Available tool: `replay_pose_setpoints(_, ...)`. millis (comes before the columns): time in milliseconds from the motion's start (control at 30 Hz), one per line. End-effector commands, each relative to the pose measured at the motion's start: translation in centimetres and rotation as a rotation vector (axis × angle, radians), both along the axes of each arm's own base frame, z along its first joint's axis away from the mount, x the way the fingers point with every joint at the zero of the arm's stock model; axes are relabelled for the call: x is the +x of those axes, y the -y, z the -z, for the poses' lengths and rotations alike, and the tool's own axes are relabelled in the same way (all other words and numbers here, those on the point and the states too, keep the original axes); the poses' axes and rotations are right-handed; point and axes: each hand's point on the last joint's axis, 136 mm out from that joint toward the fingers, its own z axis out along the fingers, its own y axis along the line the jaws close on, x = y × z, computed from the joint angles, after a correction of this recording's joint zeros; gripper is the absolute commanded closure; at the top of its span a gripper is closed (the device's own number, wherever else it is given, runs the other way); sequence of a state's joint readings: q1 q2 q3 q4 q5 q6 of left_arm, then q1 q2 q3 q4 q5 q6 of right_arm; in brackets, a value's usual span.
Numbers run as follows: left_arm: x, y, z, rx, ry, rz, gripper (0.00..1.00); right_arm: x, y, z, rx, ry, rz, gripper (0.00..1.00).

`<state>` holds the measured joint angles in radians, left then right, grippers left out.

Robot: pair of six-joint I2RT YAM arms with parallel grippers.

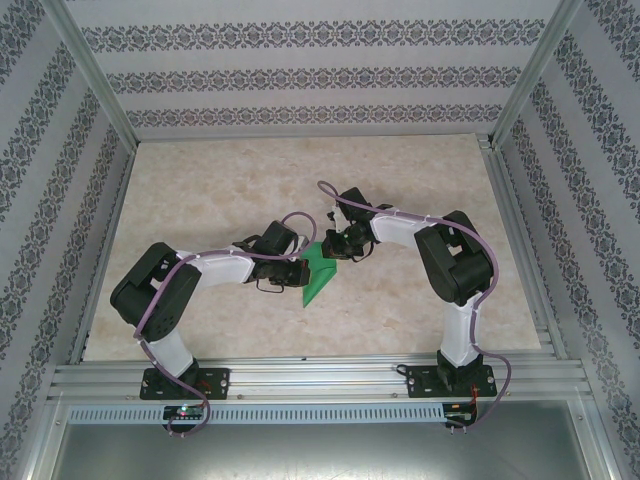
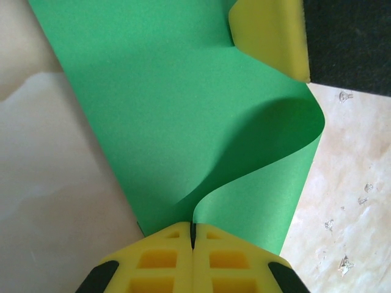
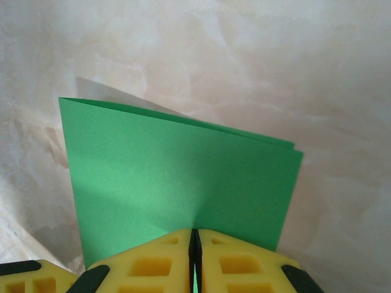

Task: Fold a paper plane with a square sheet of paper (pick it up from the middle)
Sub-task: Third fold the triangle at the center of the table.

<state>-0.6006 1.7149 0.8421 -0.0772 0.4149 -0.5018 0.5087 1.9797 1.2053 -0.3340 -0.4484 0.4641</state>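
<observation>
Left tool point(image 2: 192, 237) clenches one side of the folded paper point(image 1: 318, 268) and right tool is slightly open at the other, evidently keeping layers aligned for creasing.

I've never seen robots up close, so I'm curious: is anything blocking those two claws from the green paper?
Nothing visible does. The left gripper is shut directly on an edge of the green paper, and the right gripper is at the paper, still slightly open.

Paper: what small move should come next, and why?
Probably lower the paper to the table and press the bend flat. The left gripper is shut on it and the right gripper is still slightly open at it; the left wrist view shows a loose, uncreased curve, and the right wrist view shows doubled edges nearly aligned.
</observation>
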Motion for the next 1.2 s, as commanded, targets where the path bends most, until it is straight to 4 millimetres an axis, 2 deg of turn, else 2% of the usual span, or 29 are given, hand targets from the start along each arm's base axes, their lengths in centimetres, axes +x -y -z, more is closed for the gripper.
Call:
replay_pose_setpoints(0,0.8,-0.1,-0.5,0.003,0.030,0.006,0.96,-1.6,1.8,3.2,-0.117,-0.071,0.014,0.88)
replay_pose_setpoints(433,0.2,-0.8,1.8,0.041,-0.012,-0.011,0.97,-1.4,1.5,2.6,-0.098,-0.063,0.011,0.85)
replay_pose_setpoints(533,0.1,-1.1,2.0,0.056,-0.018,-0.020,0.97,-1.1,1.2,1.8,-0.073,-0.051,0.015,0.84)
replay_pose_setpoints(633,-0.1,-1.2,2.1,0.055,-0.026,-0.030,0.97,-0.1,1.3,-0.5,-0.037,-0.009,0.036,0.80)
replay_pose_setpoints(800,-0.2,-1.5,2.1,0.059,-0.028,-0.044,0.98,1.1,2.9,-6.1,0.063,0.102,0.138,0.78)
replay_pose_setpoints(933,-0.2,-1.4,2.1,0.050,-0.028,-0.045,0.98,-0.9,3.1,-8.2,0.183,0.137,0.185,0.85)
replay_pose_setpoints(1167,-0.4,-1.5,2.4,0.052,-0.040,-0.048,0.98,-7.0,1.3,-7.7,0.348,0.134,0.240,0.93)
